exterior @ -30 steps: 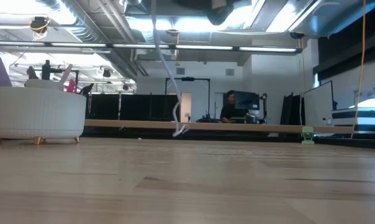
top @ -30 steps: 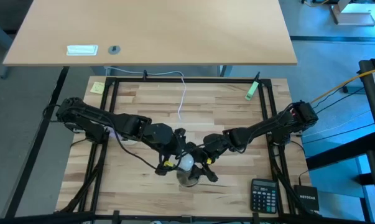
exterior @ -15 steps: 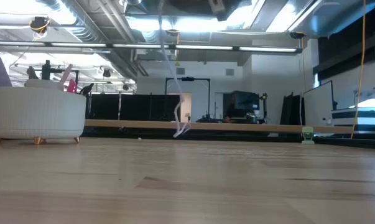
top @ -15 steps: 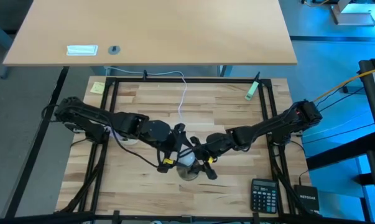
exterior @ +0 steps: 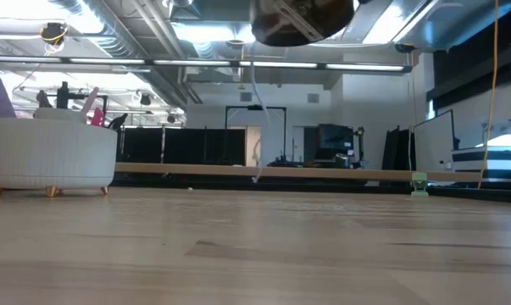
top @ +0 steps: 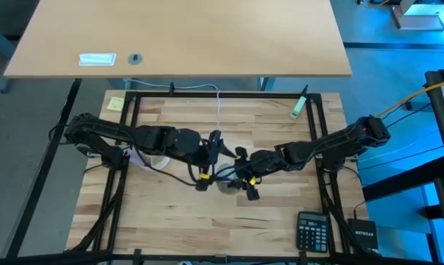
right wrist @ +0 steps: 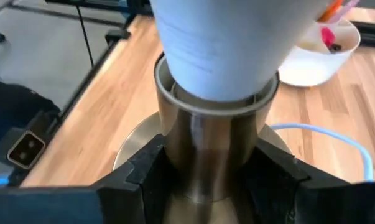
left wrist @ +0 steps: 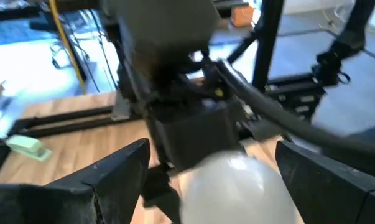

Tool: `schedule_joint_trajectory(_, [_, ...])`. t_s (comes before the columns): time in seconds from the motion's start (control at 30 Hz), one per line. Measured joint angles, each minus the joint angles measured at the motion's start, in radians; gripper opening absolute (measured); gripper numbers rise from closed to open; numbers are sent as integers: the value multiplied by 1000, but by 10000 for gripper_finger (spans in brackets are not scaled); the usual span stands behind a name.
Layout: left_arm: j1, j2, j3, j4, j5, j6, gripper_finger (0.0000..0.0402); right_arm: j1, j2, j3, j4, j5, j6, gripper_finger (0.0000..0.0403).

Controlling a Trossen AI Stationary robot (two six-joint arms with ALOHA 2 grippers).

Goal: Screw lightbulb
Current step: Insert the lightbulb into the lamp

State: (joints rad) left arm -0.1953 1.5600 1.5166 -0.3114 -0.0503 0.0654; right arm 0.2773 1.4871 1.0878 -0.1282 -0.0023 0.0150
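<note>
The white lightbulb [left wrist: 234, 186] sits with its base in the silvery socket [right wrist: 209, 149], held above the middle of the table [top: 225, 181]. The socket's dark round base shows overhead in the low view [exterior: 302, 21], with its thin white cord [exterior: 257, 110] hanging down. My left gripper [top: 207, 168] comes from the table's left and is shut on the bulb. My right gripper [top: 240, 180] comes from the right and is shut on the socket. The bulb's screw base is hidden inside the socket. My left gripper has the bulb's round glass [left wrist: 262, 180] between its two fingers [left wrist: 115, 180], coming roughly level from the table's left. The bulb is clear of the table, its narrow end in the socket. My right gripper pinches the socket's upright metal neck [right wrist: 175, 155] between its two fingers [right wrist: 280, 171], just above the flat base disc [right wrist: 134, 146], coming from the table's right. The socket is lifted clear of the table with the bulb in its mouth.
A white ribbed bowl [exterior: 52, 157] with small items stands at the table's left, under the left arm [top: 157, 160]. A black calculator [top: 312, 232] lies at the near right. A green item [top: 298, 107] and a yellow note [top: 115, 104] lie at the far edge.
Both grippers have moved together toward the table's far edge, carrying the bulb and socket clear of the table. The socket's base now shows larger at the top of the low view, and the hanging cord has swung with it.
</note>
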Motion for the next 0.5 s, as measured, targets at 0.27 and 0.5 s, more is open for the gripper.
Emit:
schedule_joint_trajectory(0.27, [22, -4, 1, 125, -173, 62, 335, -42, -30, -3, -101, 42, -48, 180])
schedule_joint_trajectory(0.5, [22, -37, 0, -74, -386, 13, 335, -84, -62, -81, -95, 1, -58, 180])
